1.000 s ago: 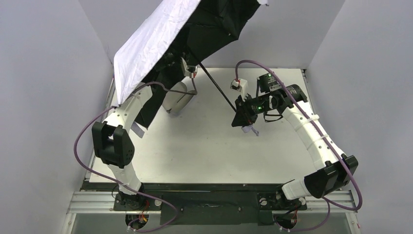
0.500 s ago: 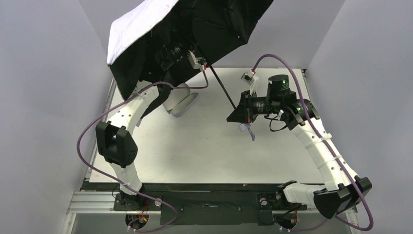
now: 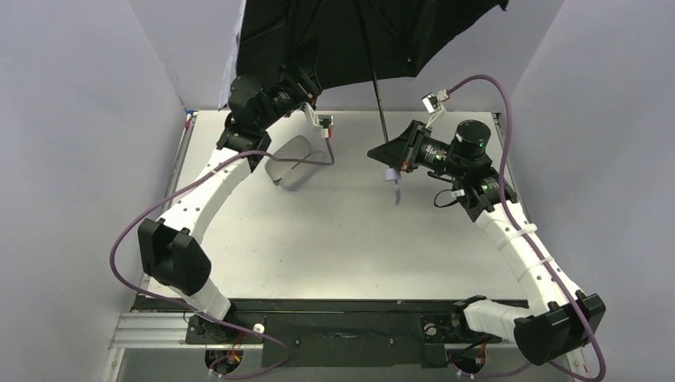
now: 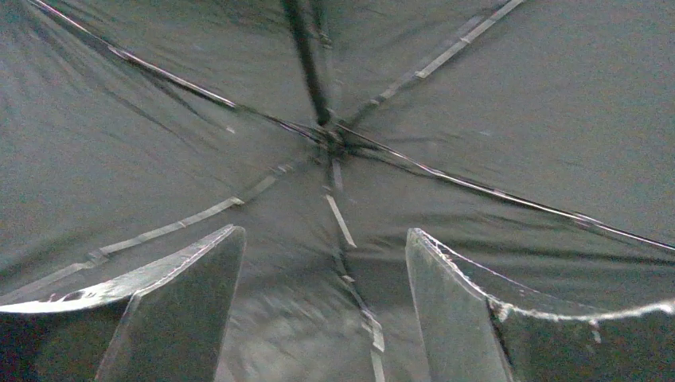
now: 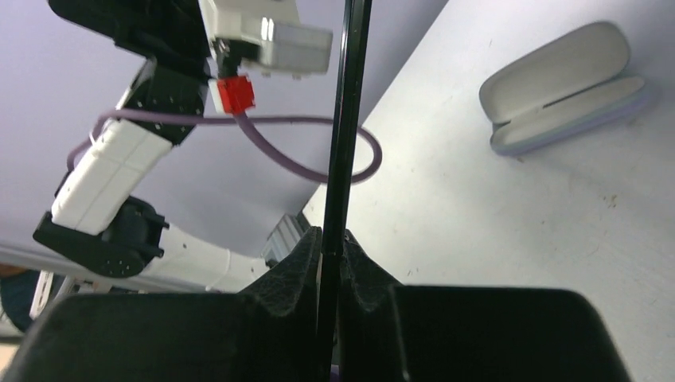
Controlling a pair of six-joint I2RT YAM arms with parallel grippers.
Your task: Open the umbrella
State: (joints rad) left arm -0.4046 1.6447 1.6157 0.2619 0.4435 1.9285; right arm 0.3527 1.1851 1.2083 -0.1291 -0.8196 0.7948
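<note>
materials/shapes: the umbrella (image 3: 374, 40) is spread open. its canopy underside (image 4: 477, 119) is matte black cloth, lightly wrinkled, with thin silvery ribs (image 4: 446, 179) that radiate from a central hub. a narrow pale strip of the outer side shows at the canopy's left edge in the top view. the shaft (image 5: 346, 143) is a thin, straight black rod. the right tool (image 5: 330, 235) has black, rough-textured fingers pinched shut on this shaft, low down near the handle end. a pale wrist loop (image 3: 396, 187) hangs below the grip. the left tool (image 4: 322, 231) has wedge-shaped fingers with bright edges. they stand wide apart with nothing between them, pointing up into the underside.

surface/room: the desk (image 3: 334, 239) is flat, off-white, faintly speckled and scuffed. plain pale grey walls (image 3: 79, 159) enclose it on three sides. an oval hard case (image 5: 561, 87), smooth and light-coloured, lies on the desk with its two shells wide open. a purple cable (image 5: 318, 151) loops from the left arm's wrist.

umbrella position: held off the desk, above its far half, with the shaft nearly upright and leaning slightly. the canopy fills the top of the overhead view and is cropped by the frame edge.
</note>
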